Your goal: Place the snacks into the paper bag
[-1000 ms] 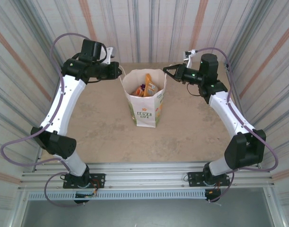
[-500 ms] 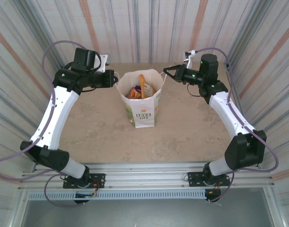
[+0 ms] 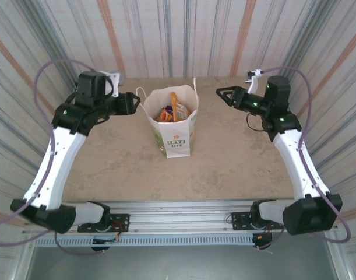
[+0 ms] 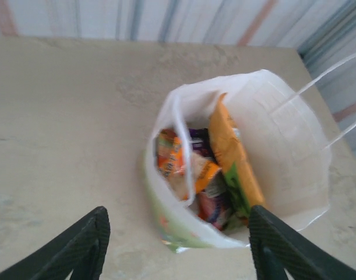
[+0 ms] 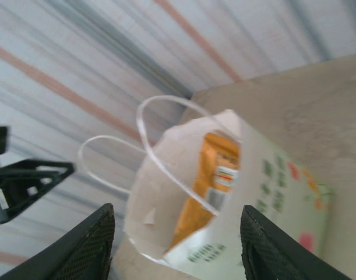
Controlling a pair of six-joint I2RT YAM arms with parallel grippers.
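The white paper bag (image 3: pixel 176 135) stands upright mid-table, mouth open, green and orange print on its front. Several snacks (image 3: pixel 172 109) sit inside it; an orange packet (image 4: pixel 231 156) sticks up tallest beside smaller orange and purple ones (image 4: pixel 192 175). My left gripper (image 3: pixel 133 104) hangs open just left of the bag's rim, nothing between its fingers (image 4: pixel 87 245). My right gripper (image 3: pixel 223 96) is open to the right of the bag, a short gap away, also empty. In the right wrist view the bag (image 5: pixel 277 186) and its thin handles (image 5: pixel 160 116) lie ahead of the open fingers (image 5: pixel 274 248).
The beige table (image 3: pixel 242 157) is bare around the bag. Striped corrugated walls (image 3: pixel 183 35) close in the back and both sides. A metal rail (image 3: pixel 178 219) with the arm bases runs along the near edge.
Both grippers have opened and drawn back from the bag's rim, the left to the left and the right to the right. The bag has shifted a little left and stands free.
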